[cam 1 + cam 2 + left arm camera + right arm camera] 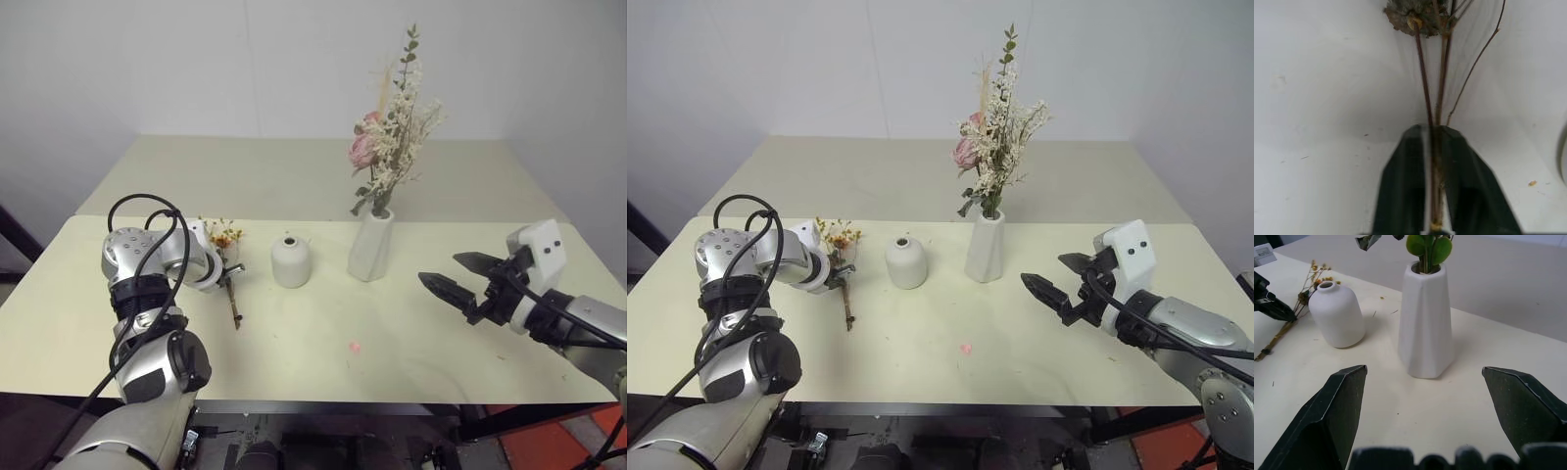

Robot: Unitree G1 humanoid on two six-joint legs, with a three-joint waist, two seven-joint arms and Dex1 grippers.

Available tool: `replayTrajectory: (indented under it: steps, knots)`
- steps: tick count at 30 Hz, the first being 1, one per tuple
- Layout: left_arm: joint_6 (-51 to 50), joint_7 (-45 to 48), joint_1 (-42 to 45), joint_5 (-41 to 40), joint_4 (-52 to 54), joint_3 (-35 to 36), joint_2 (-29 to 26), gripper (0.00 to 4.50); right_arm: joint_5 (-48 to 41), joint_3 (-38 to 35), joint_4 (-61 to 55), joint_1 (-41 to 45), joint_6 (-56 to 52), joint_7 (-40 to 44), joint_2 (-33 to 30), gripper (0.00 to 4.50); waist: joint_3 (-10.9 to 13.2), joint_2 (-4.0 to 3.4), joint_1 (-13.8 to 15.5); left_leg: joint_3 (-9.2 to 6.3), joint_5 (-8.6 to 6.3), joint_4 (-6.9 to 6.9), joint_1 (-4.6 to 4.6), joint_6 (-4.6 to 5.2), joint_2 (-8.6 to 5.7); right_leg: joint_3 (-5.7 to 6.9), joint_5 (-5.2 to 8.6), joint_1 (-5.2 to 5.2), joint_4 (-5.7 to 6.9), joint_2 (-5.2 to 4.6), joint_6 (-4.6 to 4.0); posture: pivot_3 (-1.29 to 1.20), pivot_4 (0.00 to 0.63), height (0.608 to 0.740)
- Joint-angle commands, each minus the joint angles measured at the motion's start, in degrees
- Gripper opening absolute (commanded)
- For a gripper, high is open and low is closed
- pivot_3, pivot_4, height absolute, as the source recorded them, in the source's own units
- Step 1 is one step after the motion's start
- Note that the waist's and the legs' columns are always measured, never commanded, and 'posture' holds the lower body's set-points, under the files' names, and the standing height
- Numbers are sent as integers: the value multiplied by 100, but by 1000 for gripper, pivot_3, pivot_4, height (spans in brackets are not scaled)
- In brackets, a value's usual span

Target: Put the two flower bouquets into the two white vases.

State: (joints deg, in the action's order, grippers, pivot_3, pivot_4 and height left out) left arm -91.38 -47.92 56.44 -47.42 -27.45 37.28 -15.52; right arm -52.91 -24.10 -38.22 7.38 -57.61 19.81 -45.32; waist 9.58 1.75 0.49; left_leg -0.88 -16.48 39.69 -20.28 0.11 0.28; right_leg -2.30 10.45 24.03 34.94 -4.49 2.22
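**Half done: one bouquet placed, one just gripped**

Head views: large rose bouquet [390, 137] stands in tall vase [370, 245]; squat vase [291, 260] empty on table [323, 343].

Left wrist: left gripper [1434, 196] fingers clamped on small dried bouquet [1436, 98] stems, lying on the table.

Right wrist: right gripper [1420, 411] fingers wide apart, holding nothing.

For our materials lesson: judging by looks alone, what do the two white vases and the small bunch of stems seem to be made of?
Tall vase: probably unglazed ceramic or plaster; matte white, faceted, no shine.
Short round vase: likely the same; dull, slightly chalky surface.
Small bunch: seemingly real dried plant matter; thin brown woody stems, yellow-orange heads.
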Motion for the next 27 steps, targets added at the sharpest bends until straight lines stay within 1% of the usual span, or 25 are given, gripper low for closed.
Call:
replayTrajectory:
  steps: [1, 4, 6, 7, 10, 12, 13, 14, 16, 18, 21, 23, 24, 27]
  knots:
    - [-38, 248, -111, 610, -426, 126, 177, 32, 9, -215, -96, -28, 124, -132, 39, 4500, -8, -12, 6, -1, 0, 0, 0, 0, -1, 0, 0, 0, 0, -1, 0, 0, 150, 740]
    - [38, 355, -70, 904, -117, 67, 231, 32, 4, -229, -97, -53, 133, -171, 42, 4500, -17, -23, 4, -1, 0, 0, 2, -1, -2, 0, 8, -3, 1, -1, 14, 0, 150, 740]
    - [185, 492, 61, 995, 171, 149, 211, 32, -12, -260, -111, -89, 139, -166, 24, 4500, -21, -29, 6, -1, 1, 0, 4, -2, -2, -1, 16, -5, 2, -2, 27, 0, 150, 740]
    - [273, 624, 101, 1016, 351, 144, 192, 32, -26, -287, -122, -114, 143, -157, 13, 4500, -20, -29, -2, -1, 1, 0, 4, -3, -2, -1, 17, -5, 3, -2, 29, 0, 150, 740]
    - [750, 1429, 62, 997, 1158, -262, -12, 32, -105, -453, -210, -274, 166, -42, -48, 4500, -3, 0, -31, -2, 5, -2, -9, -11, -1, -1, 17, 14, 5, 1, 29, 0, 150, 740]
    - [1328, 2124, -156, 996, 1774, -564, -183, 32, -117, -580, -289, -444, 212, 117, -111, 4500, 12, 25, -55, -5, 6, -2, -29, -13, -1, 0, 16, 30, 2, 1, 27, 0, 150, 740]
    - [1909, 2569, -403, 1139, 2138, -850, -290, 32, -120, -649, -323, -548, 254, 232, -145, 4500, 13, 27, -77, -7, 8, -3, -48, -16, 0, 1, -8, 46, 0, 1, -13, 0, 150, 740]
    - [2629, 3153, -718, 1243, 2486, -1035, -361, 32, -114, -713, -353, -653, 304, 367, -179, 4500, 12, 26, -102, -8, 11, -2, -58, -22, 1, 0, -11, 53, -4, 1, -17, 0, 150, 740]
    - [3792, 4335, -1203, 1310, 2816, -1236, -557, 32, -50, -784, -402, -825, 460, 649, -251, 4500, 12, 26, -126, -1, 10, -6, -60, -28, 1, -8, -10, 58, -6, -3, -15, 0, 150, 740]
    - [4324, 5478, -1381, 926, 2706, -1031, -725, 32, 49, -798, -450, -938, 592, 834, -333, 4500, 13, 26, -121, 1, 7, -7, -64, -25, 2, -8, -9, 60, -12, -2, -16, 0, 150, 740]
    - [5026, 6880, -1372, 519, 2286, -835, -856, 32, 113, -757, -480, -970, 733, 886, -337, 4500, 22, 42, -109, -2, -1, 5, -79, -10, 3, 5, -11, 64, -11, 1, -19, 0, 150, 740]
    - [5455, 7582, -1127, 244, 1786, -641, -843, 32, 168, -689, -537, -971, 811, 891, -317, 4500, 23, 43, -85, -1, 0, 15, -80, -8, 3, 5, -9, 57, -10, 2, -16, 0, 150, 740]
    - [5607, 7877, -943, 141, 1493, -603, -827, 32, 190, -648, -571, -971, 844, 863, -284, 4500, 25, 47, -79, -1, 1, 17, -76, -6, 3, 5, 1, 46, -11, 3, -2, 0, 150, 740]
    - [5879, 8875, -395, 4, 600, -726, -769, 32, 216, -500, -633, -939, 927, 712, -120, 4500, 31, 58, -65, -8, 2, 20, -75, -4, 3, 7, 16, 33, -21, 6, 22, 0, 150, 740]
